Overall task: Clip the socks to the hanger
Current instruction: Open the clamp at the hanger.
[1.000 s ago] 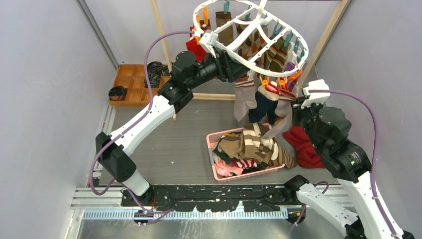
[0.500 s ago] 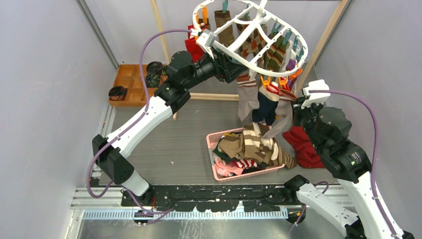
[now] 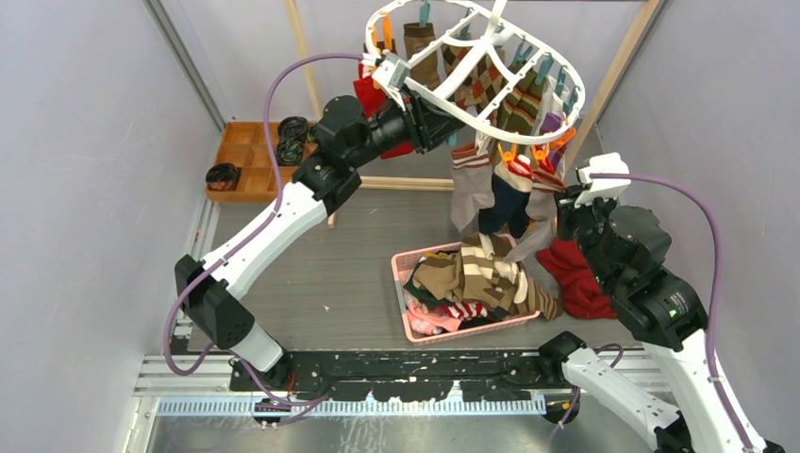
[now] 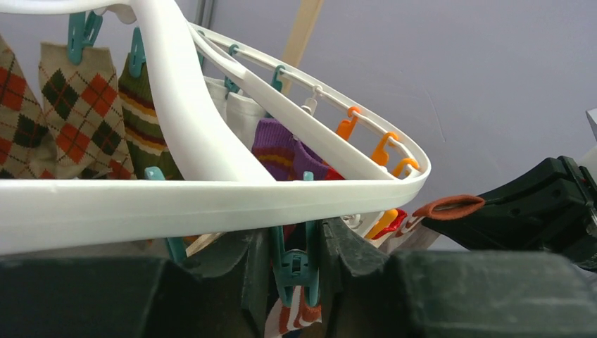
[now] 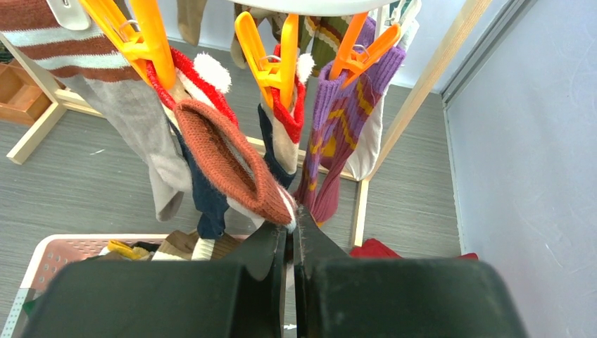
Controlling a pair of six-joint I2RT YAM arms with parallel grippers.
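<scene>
The white oval hanger point(image 3: 443, 102) hangs high at the back, and its rim point(image 4: 211, 204) crosses the left wrist view. Several socks hang from its pegs, among them argyle ones point(image 4: 77, 105) and a purple striped one point(image 5: 338, 134). My left gripper point(image 3: 443, 127) sits just under the rim. Its fingers press both sides of a teal clip peg point(image 4: 296, 271). A red and white sock edge shows below that peg. My right gripper point(image 5: 290, 225) is shut on a sock with a rust-orange cuff point(image 5: 232, 155), raised among the orange pegs point(image 5: 271, 56).
A pink basket point(image 3: 401, 274) with a heap of socks point(image 3: 472, 278) stands on the table below the hanger. A red cloth point(image 3: 575, 278) lies to its right. A wooden tray point(image 3: 247, 160) with black rolls point(image 3: 224, 175) is at the back left. Wooden posts point(image 3: 613, 75) flank the hanger.
My left gripper's jaws have closed in on the teal peg, and the hanger has stayed in place. The right gripper has stayed at about the same height, keeping hold of its sock.
</scene>
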